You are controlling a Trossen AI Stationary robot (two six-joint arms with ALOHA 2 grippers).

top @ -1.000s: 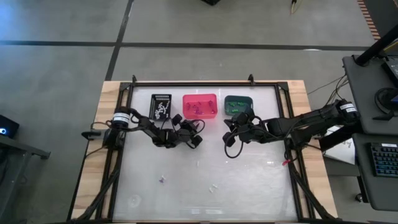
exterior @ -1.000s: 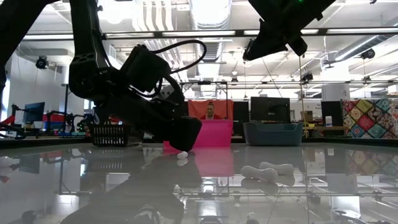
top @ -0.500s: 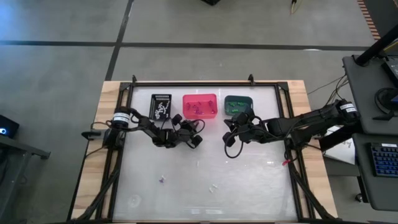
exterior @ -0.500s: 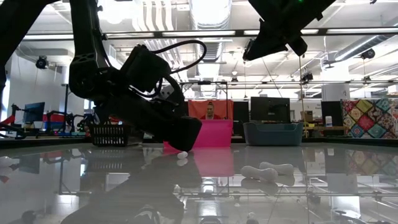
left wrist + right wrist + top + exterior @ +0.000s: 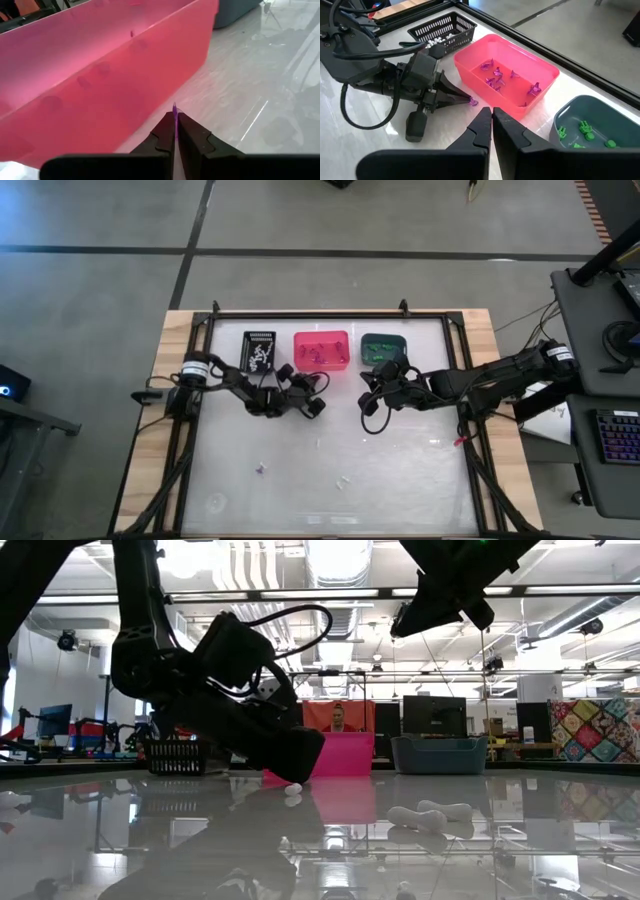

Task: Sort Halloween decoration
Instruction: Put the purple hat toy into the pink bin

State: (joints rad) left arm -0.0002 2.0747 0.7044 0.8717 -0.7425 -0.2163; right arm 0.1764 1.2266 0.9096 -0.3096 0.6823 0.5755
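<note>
Near the bench's front edge, a purple trinket (image 5: 261,470) and some white trinkets (image 5: 341,482) are lying loose. Farther in, the left pincer (image 5: 465,99) is pinching a purple decoration (image 5: 473,102) at its very tips, low beside the pink bin (image 5: 321,350). The right pincer (image 5: 372,394) is hanging closed and empty before the teal bin (image 5: 382,346).

Such a thin hold is probably risking a slip during the lift over the wall. The glossy bench (image 5: 400,470) is mirroring everything. Beyond the pink bin, a person is sitting in the workshop.
</note>
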